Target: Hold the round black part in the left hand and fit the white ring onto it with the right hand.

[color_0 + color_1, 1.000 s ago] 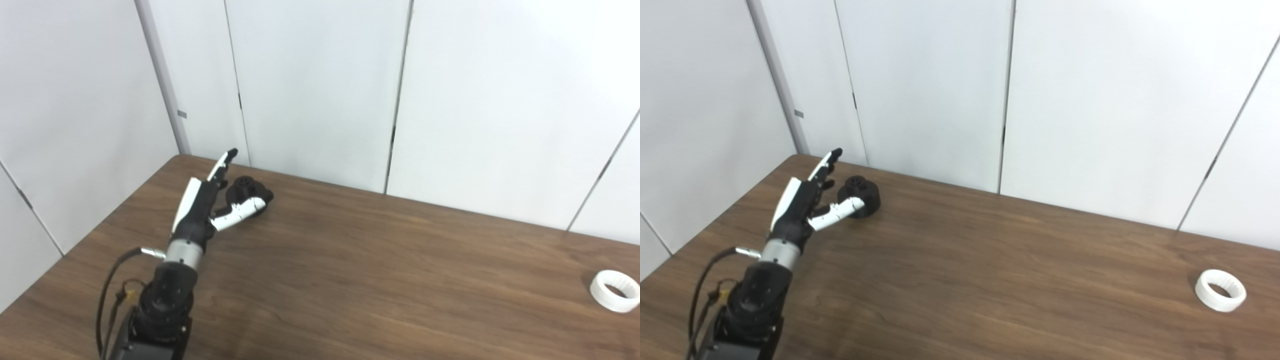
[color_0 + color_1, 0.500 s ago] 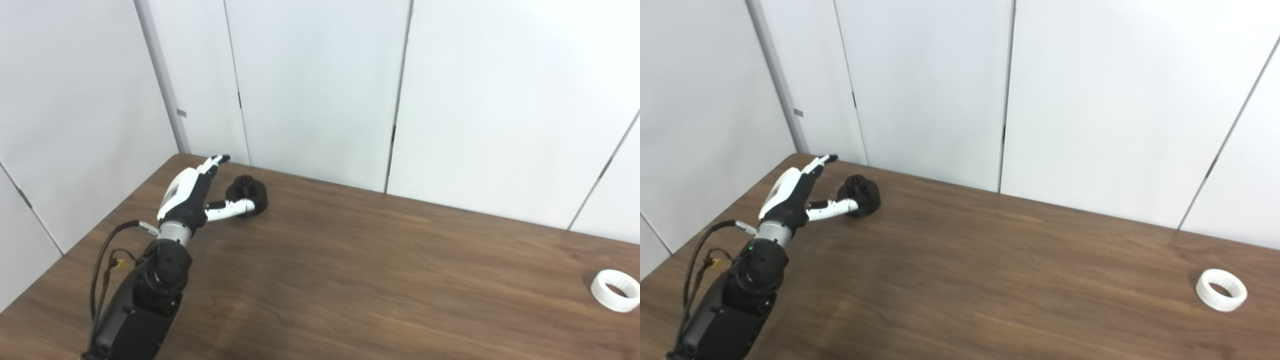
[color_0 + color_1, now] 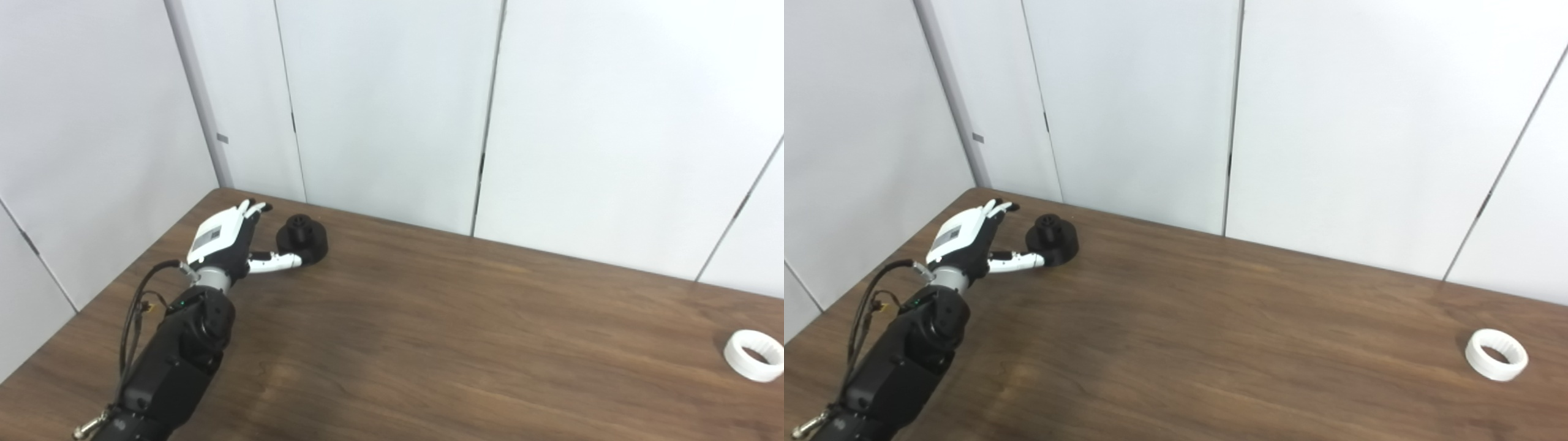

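The round black part [image 3: 302,238] stands on the brown table [image 3: 429,331] near its far left corner, with a small knob on top. My left hand [image 3: 228,239] lies low just left of the part, open and empty, fingers stretched toward the wall and the thumb reaching to the part's near side. The white ring [image 3: 753,355] lies flat at the far right of the table and also shows in the right eye view [image 3: 1496,354]. My right hand is not in view.
White wall panels [image 3: 392,110] stand right behind the table's far edge and along its left side, close to the black part. My left forearm [image 3: 177,355] with a black cable lies over the table's front left.
My left hand has dropped down toward the table and rolled palm-down beside the black part. The part and the ring have not moved.
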